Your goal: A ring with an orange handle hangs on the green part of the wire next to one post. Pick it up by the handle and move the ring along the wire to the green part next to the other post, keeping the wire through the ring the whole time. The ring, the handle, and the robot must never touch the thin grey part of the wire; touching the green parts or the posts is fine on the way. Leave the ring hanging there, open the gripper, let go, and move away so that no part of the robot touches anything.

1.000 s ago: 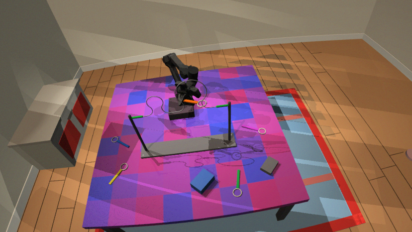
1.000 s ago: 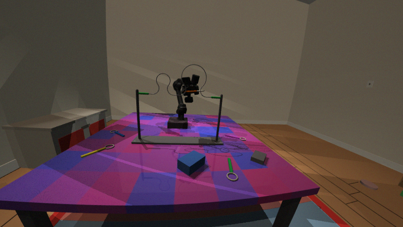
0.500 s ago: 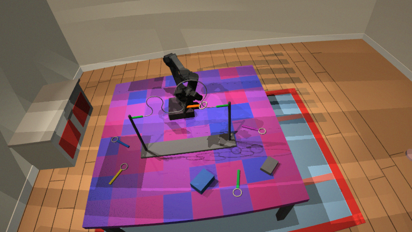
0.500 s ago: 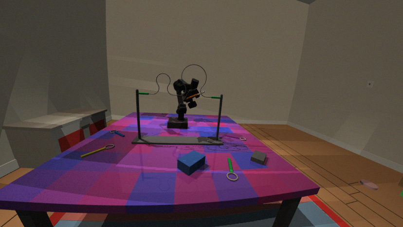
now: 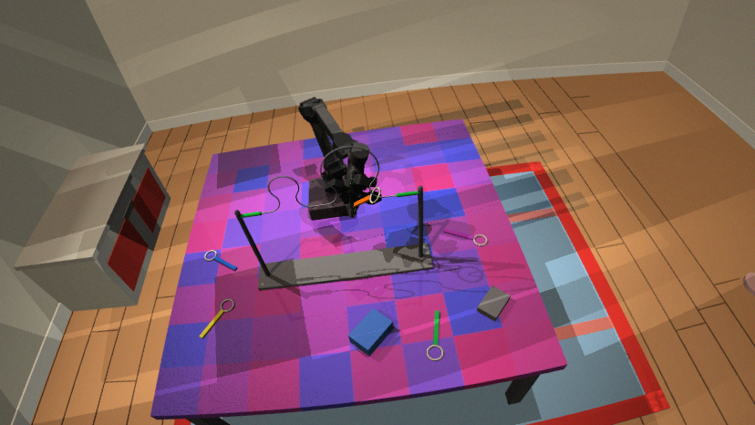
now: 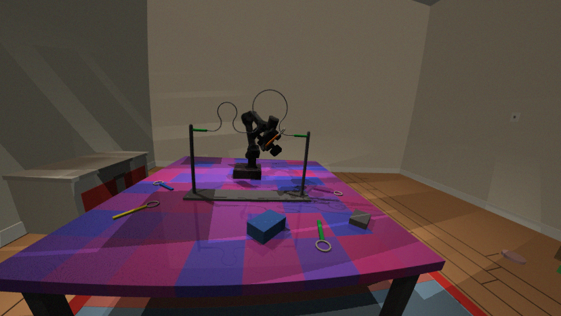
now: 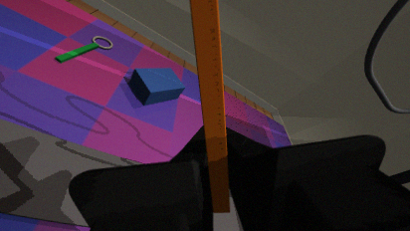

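Clenching the orange handle (image 7: 213, 100) between its dark fingers, the gripper (image 5: 353, 206) is holding the ring (image 5: 375, 194) around the wire (image 5: 389, 196), just short of the green part (image 5: 407, 193) by the right-hand post (image 5: 420, 222). The checkered purple-pink table (image 5: 369, 379) is standing on a wooden floor (image 5: 660, 184) with a red-edged rug (image 5: 623, 311).

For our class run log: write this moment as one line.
hand: shut on orange handle | ring: on grey wire, short of green end by right-side post | release: not yet done
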Tool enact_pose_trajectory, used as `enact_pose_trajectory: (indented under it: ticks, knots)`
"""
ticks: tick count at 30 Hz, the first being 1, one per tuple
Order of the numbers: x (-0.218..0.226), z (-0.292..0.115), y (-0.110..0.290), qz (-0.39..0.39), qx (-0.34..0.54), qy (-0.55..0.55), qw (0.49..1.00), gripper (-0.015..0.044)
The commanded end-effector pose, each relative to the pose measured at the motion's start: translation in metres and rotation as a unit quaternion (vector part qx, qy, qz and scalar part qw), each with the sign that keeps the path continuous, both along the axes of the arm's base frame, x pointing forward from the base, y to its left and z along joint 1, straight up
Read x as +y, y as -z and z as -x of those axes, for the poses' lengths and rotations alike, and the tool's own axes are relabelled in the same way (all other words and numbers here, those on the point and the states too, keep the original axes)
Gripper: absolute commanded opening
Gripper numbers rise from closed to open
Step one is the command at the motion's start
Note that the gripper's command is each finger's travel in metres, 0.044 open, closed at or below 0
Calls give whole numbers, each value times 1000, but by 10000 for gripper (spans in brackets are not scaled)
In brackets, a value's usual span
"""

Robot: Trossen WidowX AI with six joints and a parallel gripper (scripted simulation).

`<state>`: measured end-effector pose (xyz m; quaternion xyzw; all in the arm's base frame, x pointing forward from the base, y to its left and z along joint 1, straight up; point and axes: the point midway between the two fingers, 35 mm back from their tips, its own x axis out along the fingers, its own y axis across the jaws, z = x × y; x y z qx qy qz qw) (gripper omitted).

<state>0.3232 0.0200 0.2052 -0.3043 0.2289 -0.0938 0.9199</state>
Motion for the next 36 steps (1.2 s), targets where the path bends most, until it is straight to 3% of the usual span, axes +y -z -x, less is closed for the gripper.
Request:
enact_pose_trajectory:
  ticks: [1, 19, 36]
  knots:
    - [12, -2, 12, -48, -5, -4, 999, -150]
    - [69, -11, 36, -241, -37, -8, 970, -150]
    - [108, -17, 39, -333, -52, -11, 941, -150]
